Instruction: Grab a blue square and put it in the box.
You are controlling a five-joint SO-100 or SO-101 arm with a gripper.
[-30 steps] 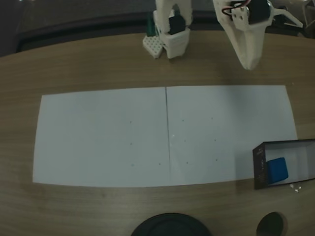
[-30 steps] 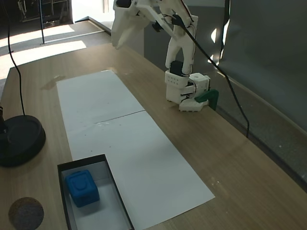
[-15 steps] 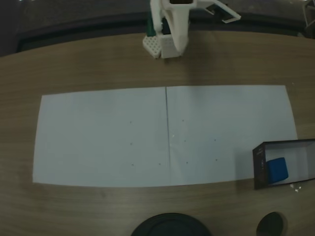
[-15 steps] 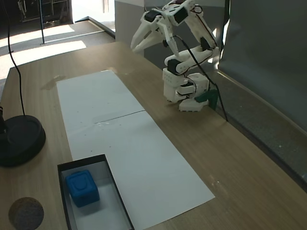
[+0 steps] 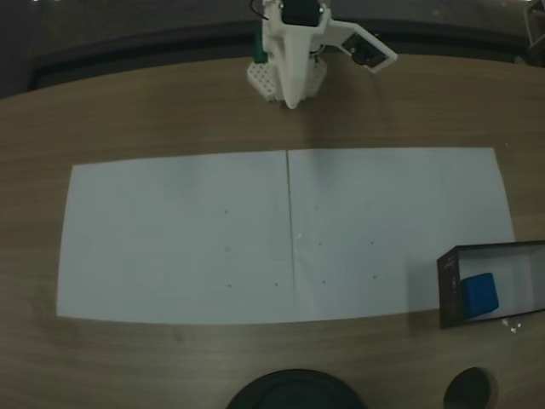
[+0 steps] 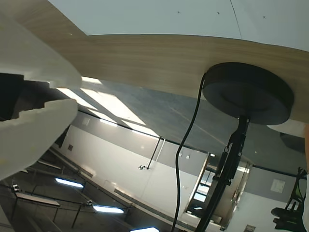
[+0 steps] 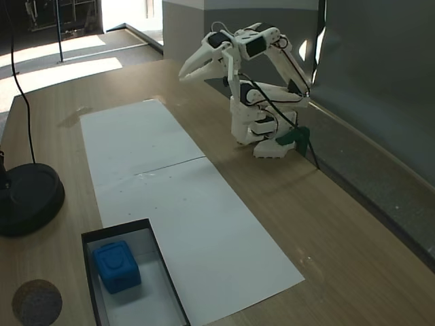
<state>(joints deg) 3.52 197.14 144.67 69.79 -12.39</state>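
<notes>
In a fixed view from the side, a round black stand base point(image 7: 27, 198) sits at the left on the wooden table point(image 7: 326, 224), smooth and matt, with a thin black cable rising from it. Near it at the bottom edge lies a small dark disc point(image 7: 37, 302) with a rough, cork-like face. Next comes the box point(image 7: 146, 234): a shallow rectangle with thin black walls and a pale floor. The blue cube point(image 7: 117, 265) lies inside it, glossy plastic with rounded edges and a raised square on top, close to the box's near left wall. Two long sheets of white paper point(image 7: 170, 197) lie end to end down the table, flat and slightly speckled. Further right the white plastic arm point(image 7: 262, 102) is folded low over its base at the table's far edge, and the gripper point(image 7: 185, 74) points out over the wood, well apart from the box; its two pointed jaws lie nearly together with nothing between them.

The table is light brown wood grain with a curved edge. Beyond it sunlight falls on a pale floor, and a dark grey wall panel stands at the right.
</notes>
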